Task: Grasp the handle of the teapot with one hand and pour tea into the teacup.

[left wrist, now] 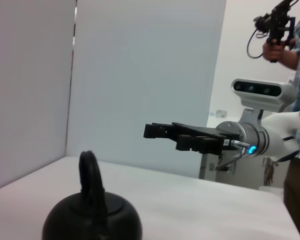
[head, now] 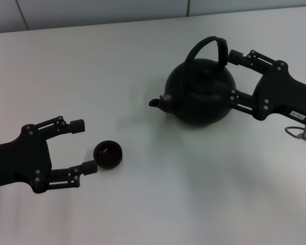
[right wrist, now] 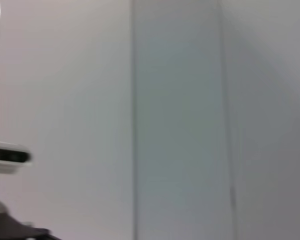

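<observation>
2 spread tools: left tool (head: 84, 144) beside teacup (head: 108, 154), right tool (head: 233, 75) flanking teapot (head: 200, 94).

The teapot (head: 200, 95) stands on the table (head: 143, 204), its spout toward the robot's left. The teacup (head: 108, 154) sits left of the teapot and nearer the robot, well apart. The left gripper (head: 83, 145) lies just left of the teacup; the right gripper (head: 233, 75) is at the teapot's right side
</observation>
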Robot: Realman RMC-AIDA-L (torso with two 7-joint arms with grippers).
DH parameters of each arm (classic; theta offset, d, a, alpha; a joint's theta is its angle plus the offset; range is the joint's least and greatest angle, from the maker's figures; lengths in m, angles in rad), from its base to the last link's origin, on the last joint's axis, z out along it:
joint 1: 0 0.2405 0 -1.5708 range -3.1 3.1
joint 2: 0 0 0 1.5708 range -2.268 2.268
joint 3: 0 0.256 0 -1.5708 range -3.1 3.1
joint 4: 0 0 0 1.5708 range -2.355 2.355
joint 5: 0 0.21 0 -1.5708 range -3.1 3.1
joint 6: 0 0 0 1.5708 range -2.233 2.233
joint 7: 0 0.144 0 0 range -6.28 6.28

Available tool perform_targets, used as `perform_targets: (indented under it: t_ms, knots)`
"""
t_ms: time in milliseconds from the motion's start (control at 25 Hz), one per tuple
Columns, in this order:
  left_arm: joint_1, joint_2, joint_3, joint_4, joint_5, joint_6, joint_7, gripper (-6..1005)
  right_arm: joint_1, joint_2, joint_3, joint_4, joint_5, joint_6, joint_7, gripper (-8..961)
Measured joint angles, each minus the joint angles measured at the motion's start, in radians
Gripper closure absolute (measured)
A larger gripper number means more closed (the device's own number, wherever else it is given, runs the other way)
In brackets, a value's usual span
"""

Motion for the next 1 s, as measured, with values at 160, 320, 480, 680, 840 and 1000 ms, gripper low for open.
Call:
perform_targets:
  t_ms: [160, 320, 480, 680, 840, 1000]
  knots:
    - [0.009, 0.000, -0.001, 0.000, -0.004, 0.012, 0.000, 128, 0.001, 0.000, 0.000, -0.040, -0.039, -0.082, 0.011, 236]
    - [0.021, 0.001, -0.001, 0.000, -0.014, 0.028, 0.000, 128, -0.001, -0.001, 0.000, -0.087, -0.095, -0.138, 0.065, 237]
    - [0.033, 0.001, -0.001, -0.001, -0.040, 0.047, 0.001, 128, 0.005, -0.002, 0.000, -0.110, -0.183, -0.152, 0.106, 237]
    - [0.041, -0.001, -0.001, -0.010, -0.043, 0.049, 0.001, 128, 0.005, -0.001, -0.004, -0.111, -0.218, -0.160, 0.112, 237]
    - [0.035, -0.002, -0.001, -0.054, -0.044, 0.042, 0.015, 128, 0.003, -0.001, -0.014, -0.112, -0.260, -0.173, 0.116, 236]
    - [0.029, -0.003, 0.006, -0.091, -0.044, 0.035, 0.039, 129, 0.000, -0.001, -0.014, -0.113, -0.321, -0.173, 0.117, 236]
